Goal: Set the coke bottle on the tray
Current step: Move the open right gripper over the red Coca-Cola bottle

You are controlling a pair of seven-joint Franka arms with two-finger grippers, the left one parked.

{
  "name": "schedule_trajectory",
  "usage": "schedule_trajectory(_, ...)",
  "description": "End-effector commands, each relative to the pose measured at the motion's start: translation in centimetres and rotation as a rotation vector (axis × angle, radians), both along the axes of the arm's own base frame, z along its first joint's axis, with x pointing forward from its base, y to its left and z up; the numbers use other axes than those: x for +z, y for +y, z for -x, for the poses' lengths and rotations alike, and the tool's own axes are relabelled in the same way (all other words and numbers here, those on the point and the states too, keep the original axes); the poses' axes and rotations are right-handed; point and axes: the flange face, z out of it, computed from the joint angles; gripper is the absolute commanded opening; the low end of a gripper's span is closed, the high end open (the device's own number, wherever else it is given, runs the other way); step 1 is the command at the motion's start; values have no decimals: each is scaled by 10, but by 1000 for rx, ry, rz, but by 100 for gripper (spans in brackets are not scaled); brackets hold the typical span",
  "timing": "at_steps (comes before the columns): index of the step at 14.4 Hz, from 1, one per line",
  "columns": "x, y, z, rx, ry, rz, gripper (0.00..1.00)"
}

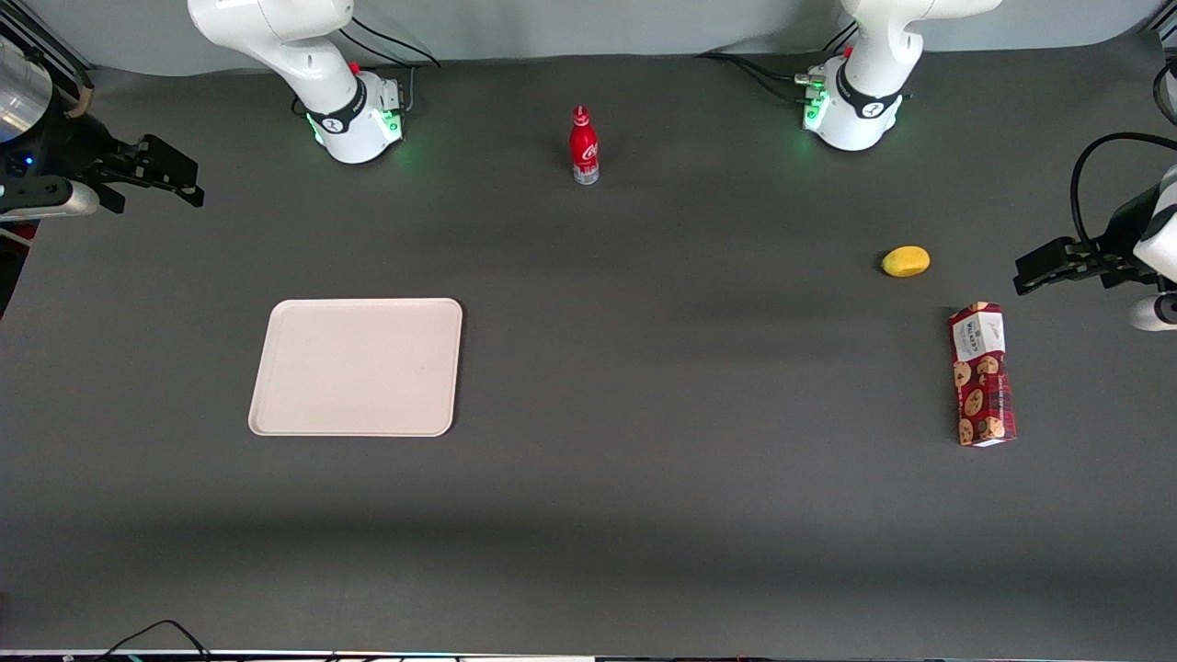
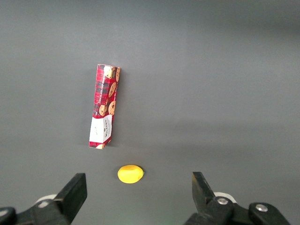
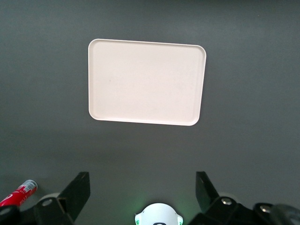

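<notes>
The coke bottle, slim and red with a red cap and clear base, stands upright on the dark table between the two arm bases; it also shows in the right wrist view. The pale cream-pink tray lies flat and bare, nearer to the front camera than the bottle and toward the working arm's end; it shows in the right wrist view. My right gripper hangs open and empty high at the working arm's edge of the table, well apart from both; its fingers spread wide in the right wrist view.
A yellow lemon-like object and a red cookie box lie toward the parked arm's end. The working arm's white base stands beside the bottle.
</notes>
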Motion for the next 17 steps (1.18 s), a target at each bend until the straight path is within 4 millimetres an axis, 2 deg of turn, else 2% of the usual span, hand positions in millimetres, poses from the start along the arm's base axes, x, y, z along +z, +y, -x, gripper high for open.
schedule_trajectory(1,5,2,-1,17,-9,-30,100)
schedule_trajectory(4,8,1,0,23,-13,-30,100)
schedule_trajectory(6,13,14,16,41,39,-25,100)
schedule_trajectory(7,20,33,26,64,36,-19,100)
schedule_trajectory(8,32,62,36,55,17,-7,100)
schedule_trajectory(9,38,100,48,28,19,-3,100)
schedule_trajectory(11,37,181,80,-32,63,-55,100)
schedule_trajectory(13,23,259,117,-58,83,-40,100)
schedule_trajectory(15,-8,328,162,-89,89,-28,100)
schedule_trajectory(17,-43,381,200,-151,85,-43,100)
